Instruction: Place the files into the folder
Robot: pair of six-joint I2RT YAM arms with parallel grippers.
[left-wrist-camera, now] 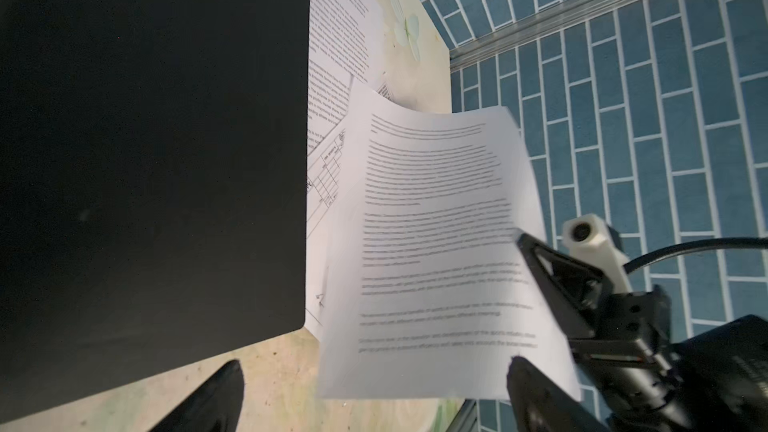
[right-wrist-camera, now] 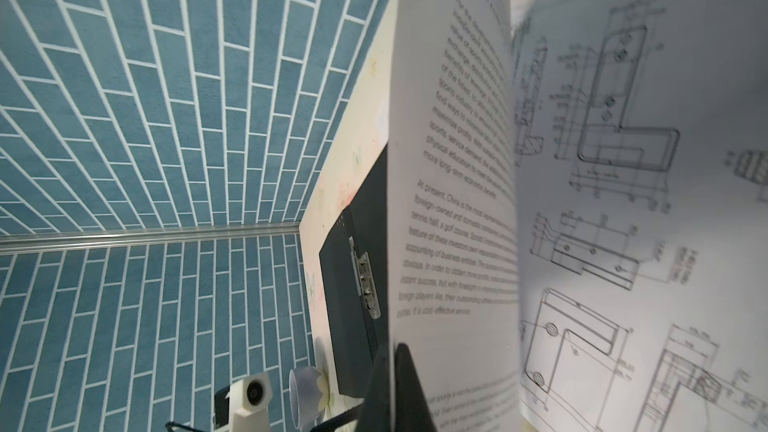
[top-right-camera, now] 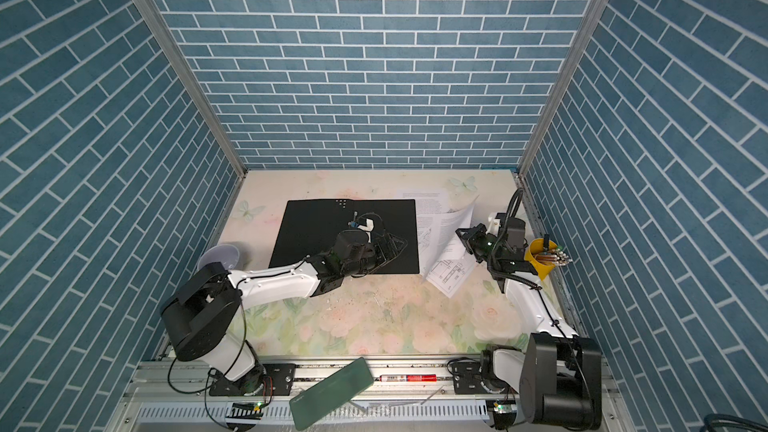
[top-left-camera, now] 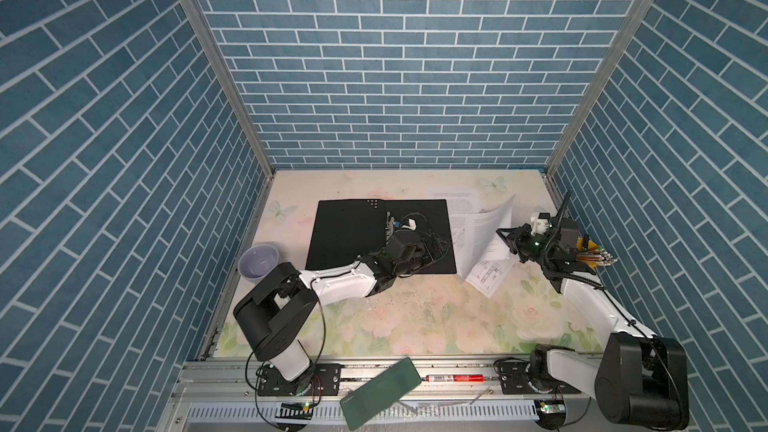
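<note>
folder (top-left-camera: pixel 353 234) lies open and flat on the counter (top-left-camera: pixel 415 317), black inside up, metal clip (right-wrist-camera: pixel 365 280) along the spine. three white sheets lie just beside its right edge. flat text sheet (top-left-camera: pixel 453 197) lies farthest back, one side touching the folder's edge. drawing sheet (top-left-camera: pixel 486 278), black line drawings, lies nearer the front, skewed. lifted text sheet (left-wrist-camera: pixel 436 243) is raised off the others and curled, far corner highest, its outer edge pinched in the right gripper (top-left-camera: pixel 505 238).

The printed text sheet (right-wrist-camera: pixel 453 201) reads "At present, China", "tennis hall, a golf course" and "cost-effective service"; the rest is blurred
</note>
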